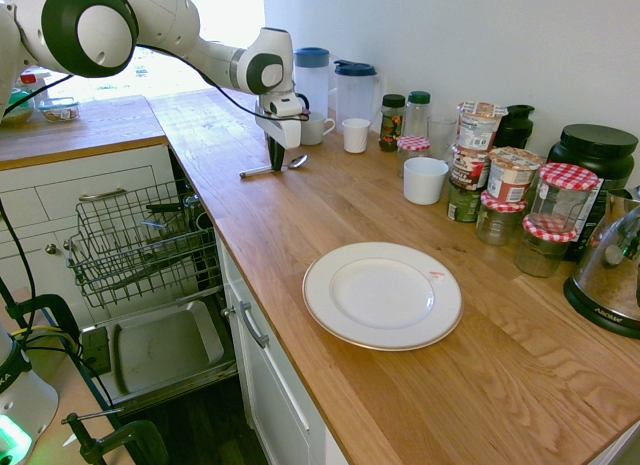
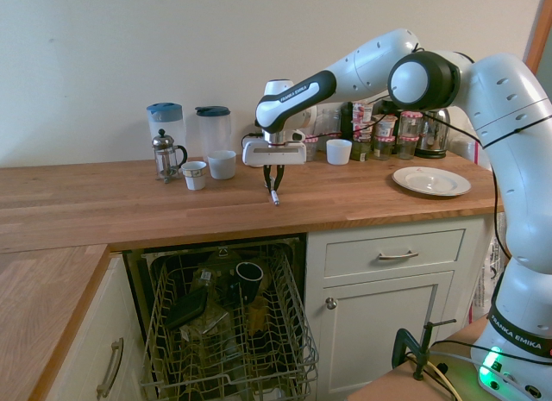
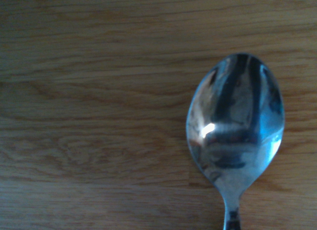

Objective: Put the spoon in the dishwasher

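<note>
gripper (image 2: 273, 184) points straight down, fingers drawn in around the spoon (image 1: 284, 165) handle on the countertop (image 1: 330, 215), a firm pinch before lifting toward the dishwasher (image 2: 226, 332) at six o'clock.

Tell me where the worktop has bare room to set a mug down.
Widest free patch: bare worktop between the spoon under the tool and the white plate, along the front edge. More bare wood past the plate, toward the near corner. Crowded: the back wall, from the jugs along the jars to the kettle.
</note>
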Motion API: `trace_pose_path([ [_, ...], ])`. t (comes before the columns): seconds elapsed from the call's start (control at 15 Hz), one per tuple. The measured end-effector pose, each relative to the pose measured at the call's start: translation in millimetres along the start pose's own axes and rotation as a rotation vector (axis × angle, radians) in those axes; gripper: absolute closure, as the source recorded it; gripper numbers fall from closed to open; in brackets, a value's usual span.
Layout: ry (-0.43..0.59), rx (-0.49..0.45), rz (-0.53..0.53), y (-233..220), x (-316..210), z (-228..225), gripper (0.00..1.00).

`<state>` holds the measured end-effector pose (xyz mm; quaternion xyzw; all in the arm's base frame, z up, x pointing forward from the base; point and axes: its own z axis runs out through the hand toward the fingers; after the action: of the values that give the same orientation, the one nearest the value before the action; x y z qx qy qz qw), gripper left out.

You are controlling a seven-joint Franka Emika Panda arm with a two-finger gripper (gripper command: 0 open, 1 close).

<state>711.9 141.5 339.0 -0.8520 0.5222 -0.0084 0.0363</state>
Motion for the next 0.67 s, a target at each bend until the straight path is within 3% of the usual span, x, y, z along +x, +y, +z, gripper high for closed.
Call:
trace_pose_path([
  [0.2, -0.005, 0.0, 0.013, 3, 2, -7, 1.0],
  [0.4, 0.001, 0.025, 0.027, 10, -6, -45, 1.0],
  [0.67, 0.01, 0.057, 0.031, 39, -71, -101, 1.0],
])
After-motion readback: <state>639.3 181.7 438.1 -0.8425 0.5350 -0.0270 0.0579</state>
